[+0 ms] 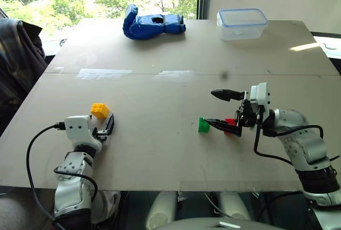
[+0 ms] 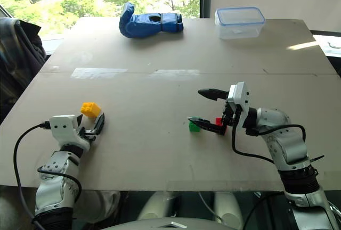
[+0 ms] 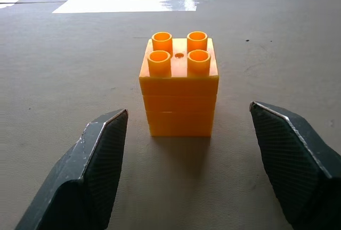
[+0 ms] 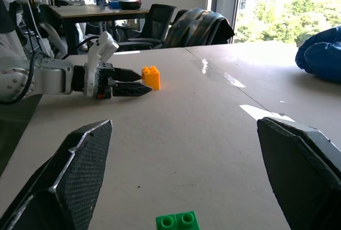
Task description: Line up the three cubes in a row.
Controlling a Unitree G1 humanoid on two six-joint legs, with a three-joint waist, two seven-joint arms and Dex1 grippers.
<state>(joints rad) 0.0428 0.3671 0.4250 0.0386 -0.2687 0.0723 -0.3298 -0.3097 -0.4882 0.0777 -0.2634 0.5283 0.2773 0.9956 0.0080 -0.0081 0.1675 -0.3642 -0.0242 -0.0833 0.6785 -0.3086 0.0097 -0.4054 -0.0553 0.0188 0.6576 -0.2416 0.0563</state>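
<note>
The yellow cube [image 1: 99,110] stands on the table at the near left, studs up. My left gripper [image 1: 105,129] is open right in front of it, and in the left wrist view the cube [image 3: 179,89] sits just ahead of the two fingertips, apart from both. The green cube [image 1: 203,125] and the red cube [image 1: 230,122] rest close together at the near right. My right gripper [image 1: 209,107] is open wide and points left. Its lower finger crosses in front of the red cube, partly hiding it, and its tip ends beside the green cube [image 4: 177,221].
A blue glove [image 1: 152,25] lies at the far edge of the table [image 1: 170,177], with a clear plastic box [image 1: 242,23] at the far right. Pale tape strips [image 1: 104,73] run across the middle. A jacket [image 1: 16,54] hangs beyond the left edge.
</note>
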